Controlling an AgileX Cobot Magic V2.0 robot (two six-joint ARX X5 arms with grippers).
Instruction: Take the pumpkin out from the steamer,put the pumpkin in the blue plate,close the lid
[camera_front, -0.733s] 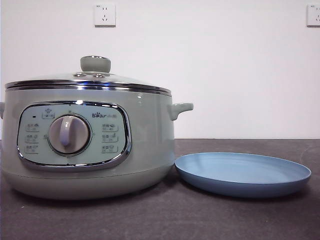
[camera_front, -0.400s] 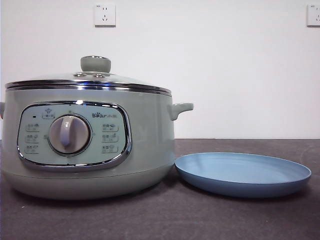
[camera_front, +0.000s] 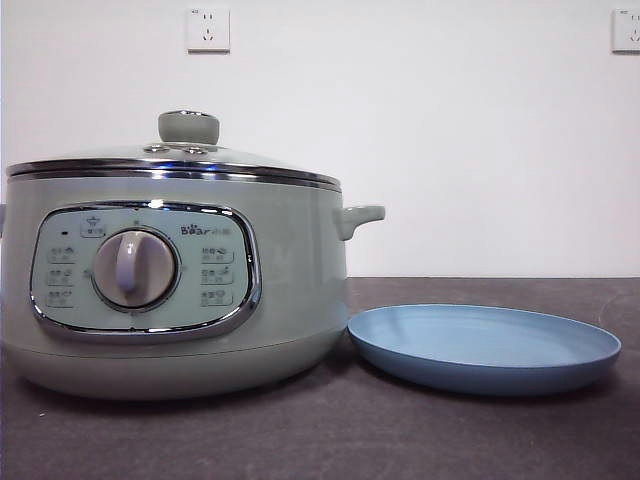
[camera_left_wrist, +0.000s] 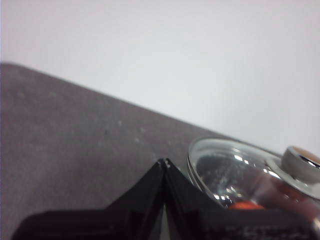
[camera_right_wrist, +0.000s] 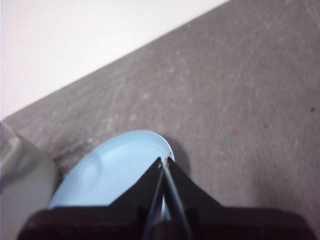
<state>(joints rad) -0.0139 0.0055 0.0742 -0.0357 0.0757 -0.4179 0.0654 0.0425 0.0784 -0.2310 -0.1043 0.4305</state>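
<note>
Grey table (camera_front: 480, 440) holds steamer (camera_front: 290, 290), blue plate (camera_front: 485, 350).

the lid (camera_front: 175, 160) sits on the steamer (camera_front: 290, 280); the blue plate (camera_front: 484, 347) just right.

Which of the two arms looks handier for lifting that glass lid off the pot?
Probably the left: the left gripper, jaws shut, has the lid close beside it. The right gripper hangs over the blue plate.
</note>
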